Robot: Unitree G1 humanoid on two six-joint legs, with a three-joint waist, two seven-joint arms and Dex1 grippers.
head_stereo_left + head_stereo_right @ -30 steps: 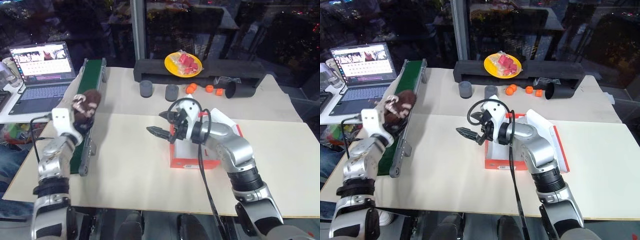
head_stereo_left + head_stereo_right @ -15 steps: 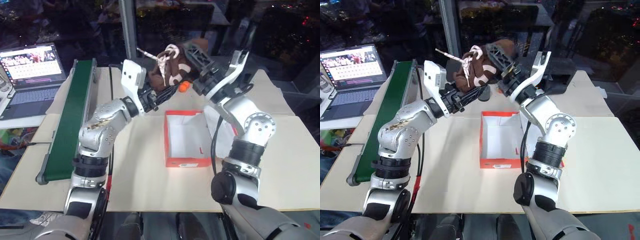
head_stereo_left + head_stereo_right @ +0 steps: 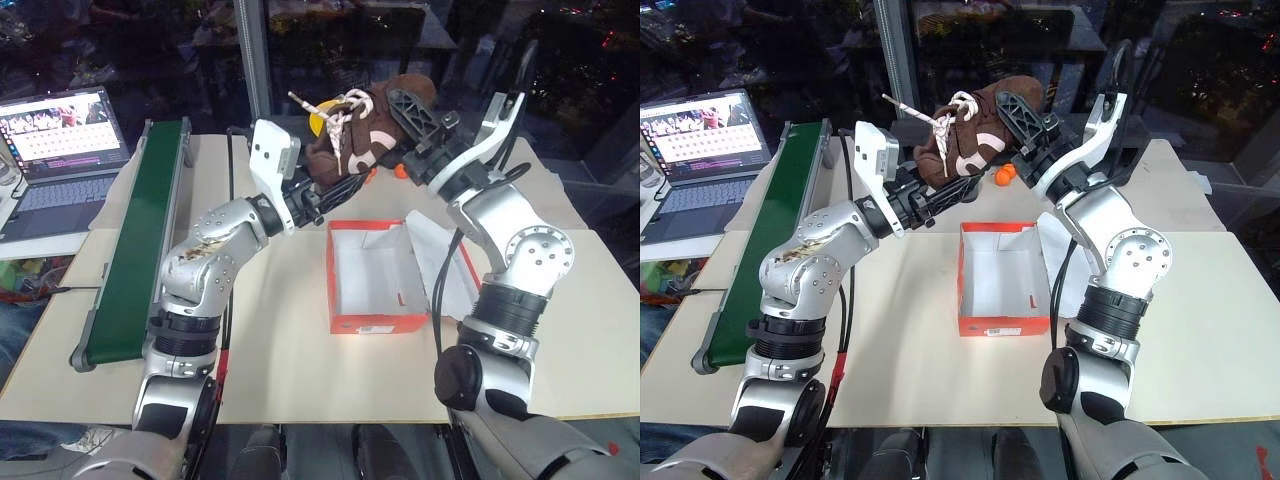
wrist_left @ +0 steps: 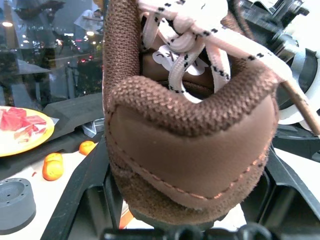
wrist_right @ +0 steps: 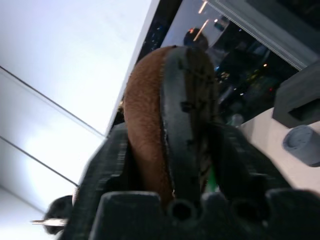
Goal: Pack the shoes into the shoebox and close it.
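Observation:
One dark brown shoe (image 3: 362, 135) with cream laces hangs in the air above the far end of the shoebox (image 3: 376, 325). My left gripper (image 3: 322, 196) is shut on its heel, which the left wrist view shows up close as the shoe (image 4: 190, 145). From the other side my right gripper (image 3: 418, 118) is closing on the toe; the right wrist view has the shoe's toe (image 5: 145, 125) wedged between the fingers (image 5: 107, 165). The red-orange shoebox stands open on the table, white inside, with white tissue paper (image 3: 440, 262) spilling to its right.
A green conveyor belt (image 3: 140, 240) runs along the table's left side, with a laptop (image 3: 60, 130) beyond it. Small orange pieces (image 3: 1005, 173) lie behind the box. A yellow plate (image 4: 20, 130) and a grey cylinder (image 4: 15, 200) sit at the back.
My left gripper carried the shoe from the conveyor belt up and right over the box. My right arm rose from the box and its gripper began closing on the toe. The camera also shifted.

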